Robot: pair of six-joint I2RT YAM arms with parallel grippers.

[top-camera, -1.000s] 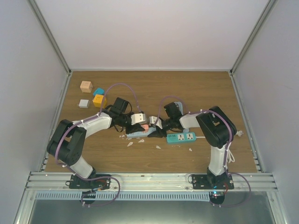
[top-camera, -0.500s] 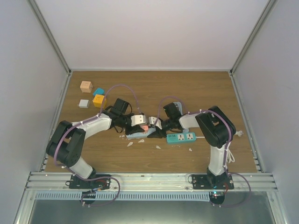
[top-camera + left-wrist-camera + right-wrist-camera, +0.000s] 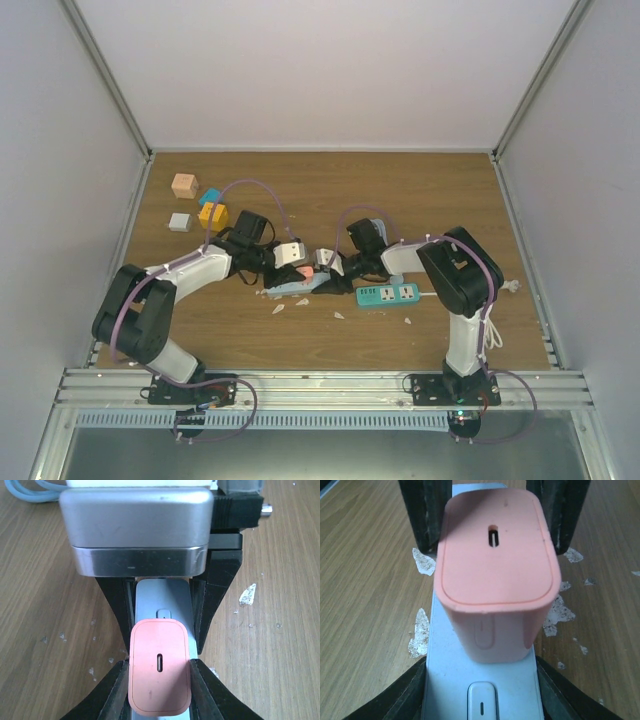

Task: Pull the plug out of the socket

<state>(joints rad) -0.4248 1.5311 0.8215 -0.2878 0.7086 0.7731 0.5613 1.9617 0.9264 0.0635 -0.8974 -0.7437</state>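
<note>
The socket (image 3: pixel 290 289), a long pale grey-blue power strip, lies mid-table. It also shows in the right wrist view (image 3: pixel 482 687) and the left wrist view (image 3: pixel 162 592). The plug (image 3: pixel 160 672), a pink rounded block with a small slot on top, stands on the strip, and also shows in the right wrist view (image 3: pixel 495 570). My left gripper (image 3: pixel 160 680) is shut on the plug, one finger on each side. My right gripper (image 3: pixel 481 690) is shut across the strip just beside the plug. In the top view the two grippers (image 3: pixel 292 258) (image 3: pixel 325 262) meet tip to tip over the strip.
A teal power strip (image 3: pixel 387 294) lies just right of the socket. Small blocks sit at the back left: peach (image 3: pixel 183 185), teal (image 3: pixel 210 197), yellow (image 3: pixel 211 213), grey (image 3: pixel 179 222). White scraps (image 3: pixel 302 301) litter the wood near the strip.
Both grippers and the strip have drifted a little to the left. The left arm's elbow has swung left and lower in the top view. Both grips are unchanged.
</note>
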